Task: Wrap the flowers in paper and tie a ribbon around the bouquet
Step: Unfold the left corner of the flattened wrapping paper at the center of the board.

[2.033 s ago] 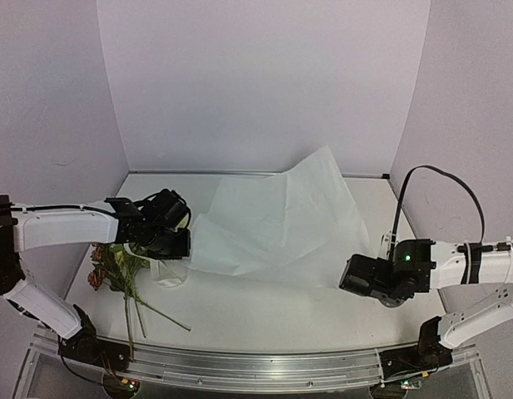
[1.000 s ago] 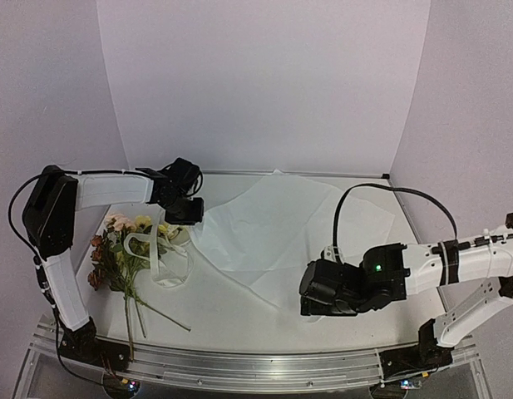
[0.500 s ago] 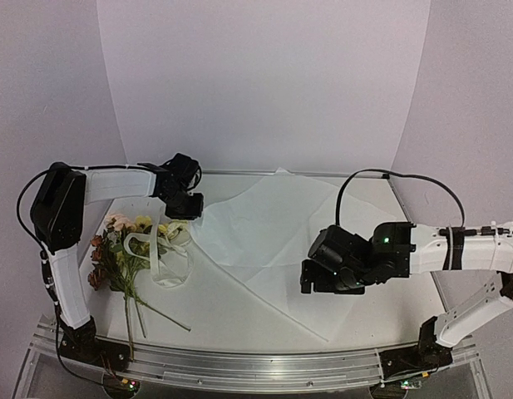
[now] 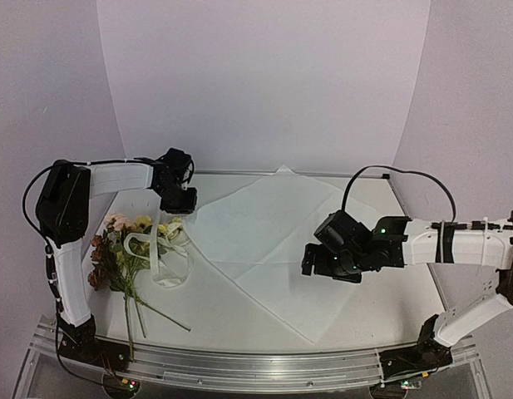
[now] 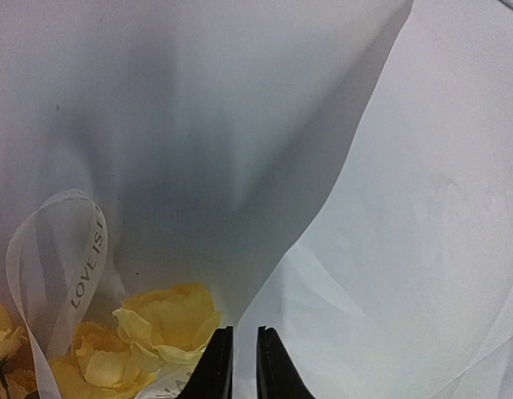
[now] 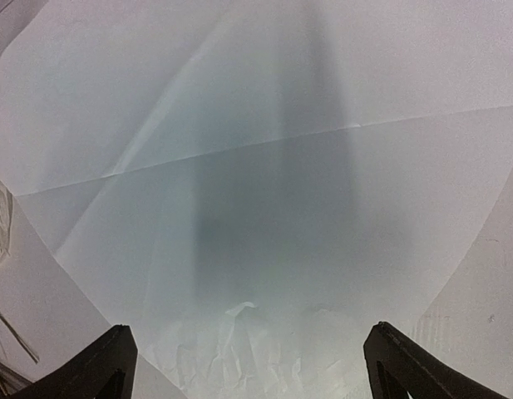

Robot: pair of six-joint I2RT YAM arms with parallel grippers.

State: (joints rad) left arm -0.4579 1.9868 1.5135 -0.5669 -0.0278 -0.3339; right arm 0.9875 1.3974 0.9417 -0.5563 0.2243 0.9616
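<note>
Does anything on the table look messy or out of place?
The ribbon lies looped in a tangle over the flowers at the left. The paper is spread out but creased, with a small crumpled patch under the open right gripper.

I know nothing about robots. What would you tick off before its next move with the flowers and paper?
1. The paper is spread open on the table: ok.
2. The right gripper is open and holding nothing: ok.
3. The left gripper is clear of the paper: cannot tell; its jaws stand nearly together at the paper's edge.
4. The flowers are on the paper: not ok; they lie beside it, to its left.
5. The ribbon is apart from the flowers: not ok; it loops over them.
</note>
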